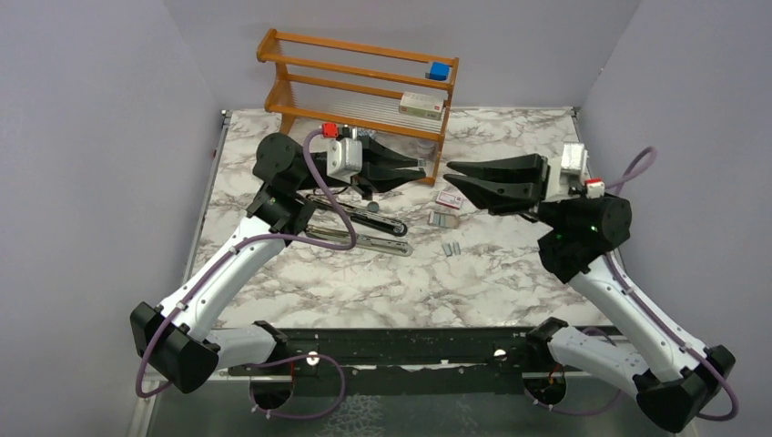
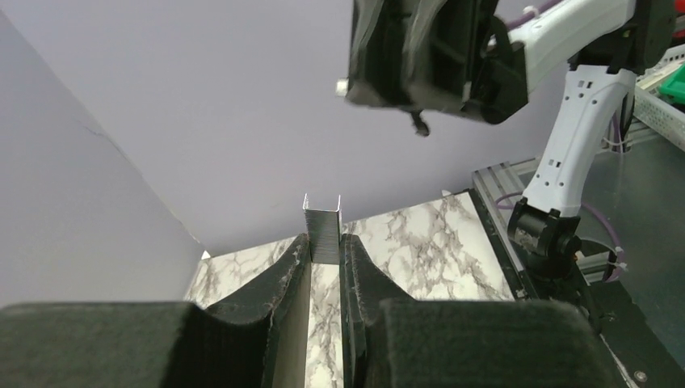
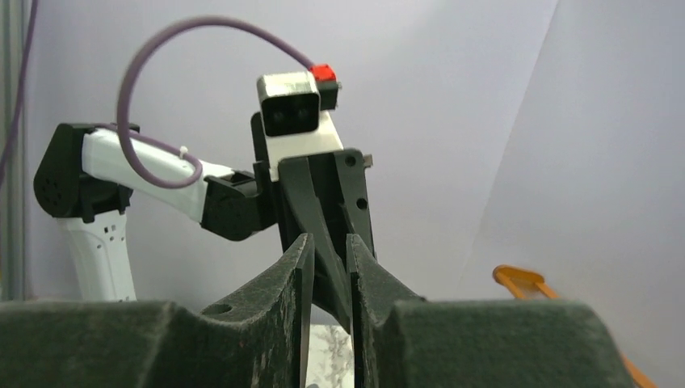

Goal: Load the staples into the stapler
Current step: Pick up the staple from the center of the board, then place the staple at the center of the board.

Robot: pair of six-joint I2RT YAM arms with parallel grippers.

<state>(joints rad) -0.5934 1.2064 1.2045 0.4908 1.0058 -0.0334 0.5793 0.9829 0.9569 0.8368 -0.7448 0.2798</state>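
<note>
**Staples point(image 2: 321, 229) clamped, stapler point(image 1: 378, 242) lying open**

From above, the stapler is seen opened on the table point(image 1: 492, 273), left of centre. At the left wrist, the left gripper point(image 2: 325, 241) is closed on an upright strip. At the right wrist, the right gripper point(image 3: 327, 245) is seen barely parted, nothing held.

Counter point(image 1: 510, 282) white with grey marble veining; staples point(image 2: 321, 230) silvery-grey; left claw point(image 2: 325, 244) black; stapler point(image 1: 387, 225) black with a silver channel; rack point(image 1: 355, 82) orange-brown; block point(image 1: 440, 71) on it blue; small box point(image 1: 448, 199) red-and-white; walls point(image 1: 109, 137) pale lilac; arm cables point(image 3: 214, 22) purple
</note>
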